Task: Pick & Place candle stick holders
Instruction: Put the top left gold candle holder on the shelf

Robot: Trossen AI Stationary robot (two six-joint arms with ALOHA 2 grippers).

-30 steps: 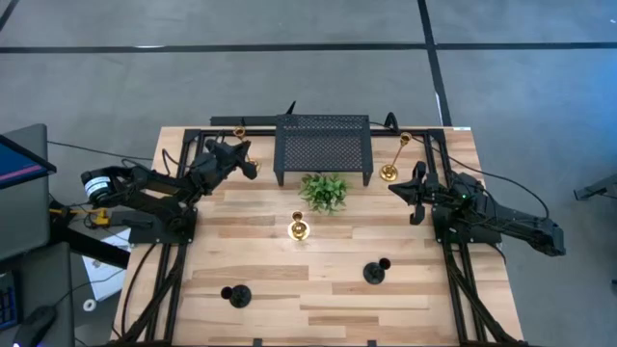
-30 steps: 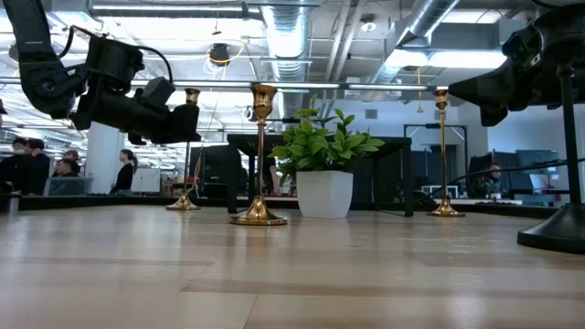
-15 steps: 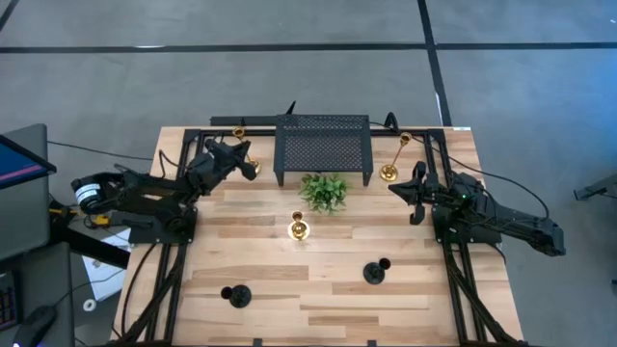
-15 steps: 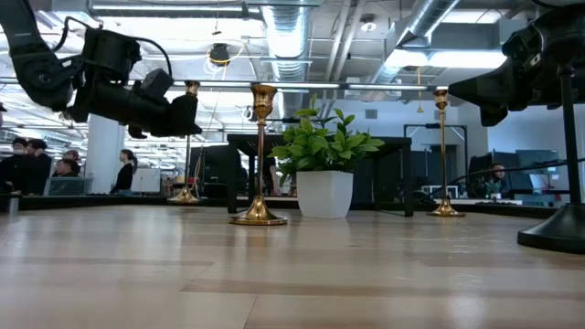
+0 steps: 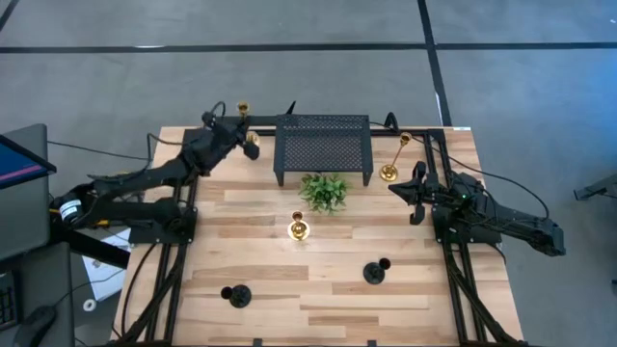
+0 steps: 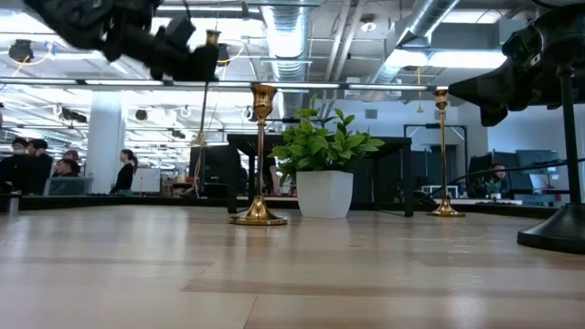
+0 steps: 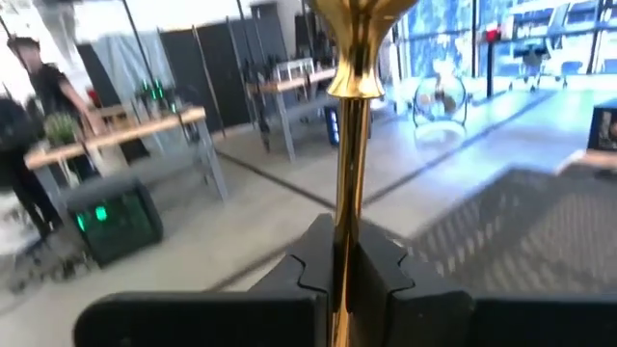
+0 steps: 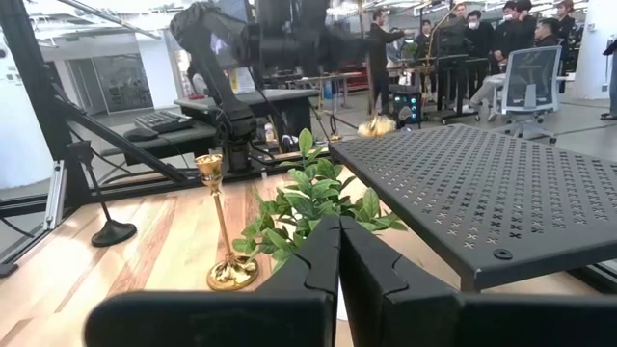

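My left gripper (image 5: 234, 135) is at the far left of the table, shut on a tall thin gold candle stick holder (image 6: 201, 128), which is raised off the wood. My right gripper (image 5: 414, 199) is shut and empty. It hovers near the second tall gold holder (image 5: 389, 173), which stands on its round base right of the black mesh stand. A short gold holder (image 5: 298, 229) stands on its base mid-table. Two short black holders (image 5: 235, 295) (image 5: 376, 272) stand on their bases nearer the front edge. My left gripper pinches the holder's thin shaft (image 7: 344, 241) between its two fingers, on the upper part below the cup (image 7: 359, 48). The fingers come from the table's left and lie across the shaft. The holder is lifted clear and tilted, its base (image 5: 253, 146) hanging below the fingers.
A black mesh stand (image 5: 323, 145) stands at the far middle, with a small green plant (image 5: 324, 191) in a white pot in front of it. Bare wood lies at the front middle and left. People show in the room beyond the table.
My left gripper has risen and gone toward the table's far edge, still shut on the tall gold holder. The holder's base has come up off the wood, and the holder now hangs tilted and clear of the table.
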